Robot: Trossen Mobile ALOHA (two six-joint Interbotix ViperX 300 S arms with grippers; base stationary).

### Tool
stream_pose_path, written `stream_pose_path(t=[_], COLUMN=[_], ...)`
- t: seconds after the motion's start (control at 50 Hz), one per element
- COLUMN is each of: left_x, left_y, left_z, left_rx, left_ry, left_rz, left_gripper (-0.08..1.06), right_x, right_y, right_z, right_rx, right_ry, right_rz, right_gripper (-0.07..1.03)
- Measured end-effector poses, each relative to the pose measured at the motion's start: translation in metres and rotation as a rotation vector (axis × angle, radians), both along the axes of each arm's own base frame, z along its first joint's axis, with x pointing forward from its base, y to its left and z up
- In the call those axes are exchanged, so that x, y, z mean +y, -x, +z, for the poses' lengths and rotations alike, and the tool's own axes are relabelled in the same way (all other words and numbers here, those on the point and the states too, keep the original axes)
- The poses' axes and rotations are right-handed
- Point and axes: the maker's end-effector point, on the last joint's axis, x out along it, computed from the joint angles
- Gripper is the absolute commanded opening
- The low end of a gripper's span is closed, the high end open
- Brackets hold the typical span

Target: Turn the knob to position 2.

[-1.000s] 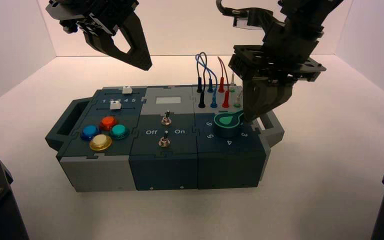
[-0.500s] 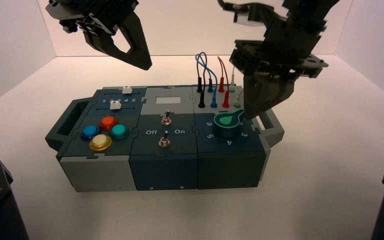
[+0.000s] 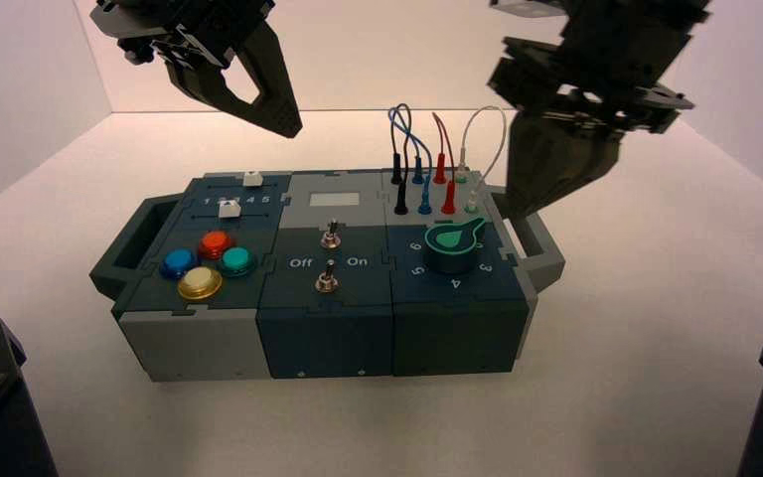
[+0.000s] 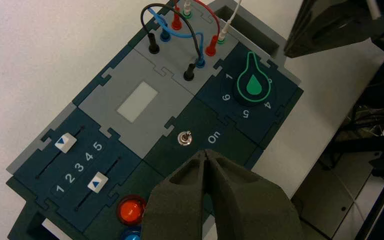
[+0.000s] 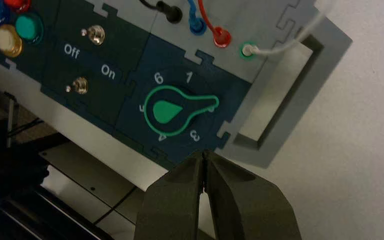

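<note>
The dark-green knob (image 3: pixel 450 246) with a lighter green teardrop top sits on the right end of the box (image 3: pixel 209 338). In the right wrist view the knob (image 5: pixel 172 111) has its pointer arm lying between the marks 1 and 3. My right gripper (image 3: pixel 515 212) is shut and empty, and hangs above the box's right handle, apart from the knob. Its tips (image 5: pixel 202 154) show just off the box's edge near mark 3. My left gripper (image 3: pixel 284 127) is shut and empty, held high behind the box's left half. In the left wrist view it (image 4: pixel 206 153) hovers over the toggle section.
Two metal toggle switches (image 3: pixel 329 236) stand mid-box by the Off and On lettering. Coloured dome buttons (image 3: pixel 207 264) and two white sliders (image 3: pixel 228 208) are on the left. Plugged wires (image 3: pixel 422 169) rise behind the knob. A handle (image 3: pixel 539 248) juts out at the right.
My right gripper has risen and drawn back to the right, away from the knob's pointer arm. The knob's pointer looks unchanged. The left arm has not moved.
</note>
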Motion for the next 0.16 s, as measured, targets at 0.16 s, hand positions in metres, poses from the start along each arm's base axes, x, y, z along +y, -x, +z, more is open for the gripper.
stream_pose_path(t=[0.16], left_x=[-0.0003], left_y=[-0.0003], left_z=[0.0003], left_rx=[-0.002], left_ry=[0.002], left_rz=[0.000], left_gripper=[-0.03], right_x=[-0.0087], right_y=[0.0008], right_z=[0.0052], right_rx=[-0.021], right_ry=[-0.015], right_rz=[-0.024], right_gripper=[-0.02])
